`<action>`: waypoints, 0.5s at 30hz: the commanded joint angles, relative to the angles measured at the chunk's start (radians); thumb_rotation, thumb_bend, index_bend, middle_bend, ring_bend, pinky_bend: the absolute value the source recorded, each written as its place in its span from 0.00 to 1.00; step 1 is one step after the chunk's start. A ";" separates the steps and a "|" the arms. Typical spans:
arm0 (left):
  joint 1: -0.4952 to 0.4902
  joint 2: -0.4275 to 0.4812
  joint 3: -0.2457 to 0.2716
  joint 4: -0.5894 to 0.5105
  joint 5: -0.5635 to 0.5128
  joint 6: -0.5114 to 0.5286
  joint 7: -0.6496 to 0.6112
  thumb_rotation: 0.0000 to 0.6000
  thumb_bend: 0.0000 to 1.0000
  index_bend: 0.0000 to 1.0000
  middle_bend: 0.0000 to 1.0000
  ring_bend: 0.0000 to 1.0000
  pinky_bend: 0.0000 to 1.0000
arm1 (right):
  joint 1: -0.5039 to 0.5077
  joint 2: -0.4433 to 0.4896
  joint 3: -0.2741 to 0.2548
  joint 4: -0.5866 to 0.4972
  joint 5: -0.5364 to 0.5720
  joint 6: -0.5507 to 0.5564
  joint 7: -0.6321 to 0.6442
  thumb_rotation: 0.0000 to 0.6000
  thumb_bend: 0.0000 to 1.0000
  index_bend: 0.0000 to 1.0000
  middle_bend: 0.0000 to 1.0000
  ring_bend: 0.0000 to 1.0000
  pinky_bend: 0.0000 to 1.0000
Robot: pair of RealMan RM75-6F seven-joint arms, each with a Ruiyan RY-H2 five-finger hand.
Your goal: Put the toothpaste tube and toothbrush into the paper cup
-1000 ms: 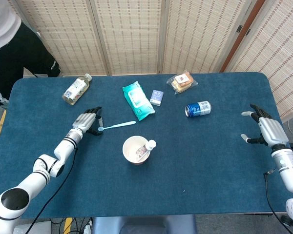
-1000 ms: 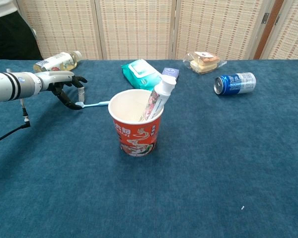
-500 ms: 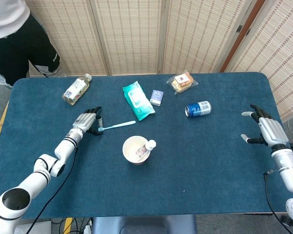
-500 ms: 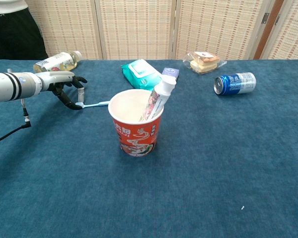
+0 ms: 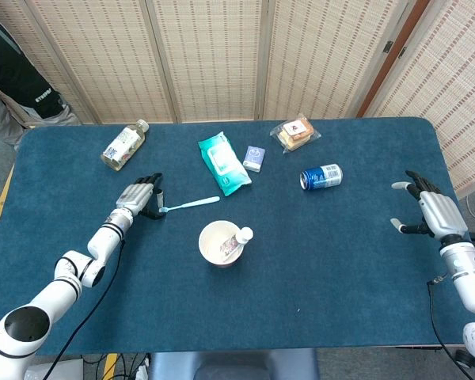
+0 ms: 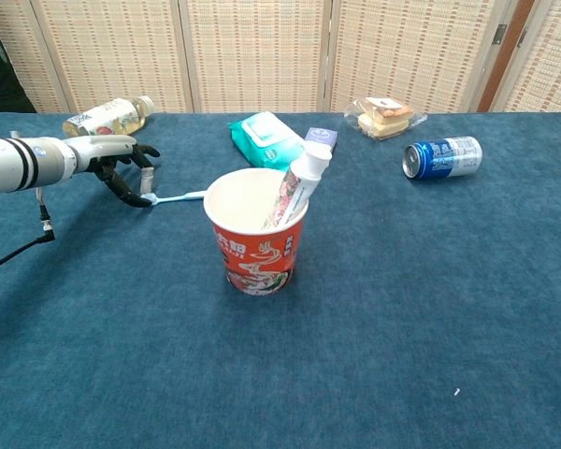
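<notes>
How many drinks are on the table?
2. A bottle lies on its side at the far left, beyond the left hand. A blue can lies on its side right of the middle. None seems hidden.

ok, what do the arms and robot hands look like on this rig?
Both arms are glossy white tubular links with black joint rings and a thin black cable running alongside. The left robot hand and right robot hand have silver-grey backs and black fingers; the right's fingertips look pale.
</notes>
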 commanded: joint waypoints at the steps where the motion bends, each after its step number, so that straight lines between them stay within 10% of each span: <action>1: 0.001 0.000 -0.001 0.001 -0.001 -0.001 0.000 1.00 0.26 0.58 0.00 0.00 0.00 | 0.000 -0.001 0.000 0.002 0.000 -0.001 0.001 1.00 0.18 0.25 0.03 0.00 0.12; 15: 0.023 0.026 -0.001 -0.012 -0.008 0.000 0.020 1.00 0.27 0.59 0.00 0.00 0.00 | 0.000 -0.007 -0.001 0.010 -0.006 -0.004 0.013 1.00 0.18 0.25 0.03 0.00 0.11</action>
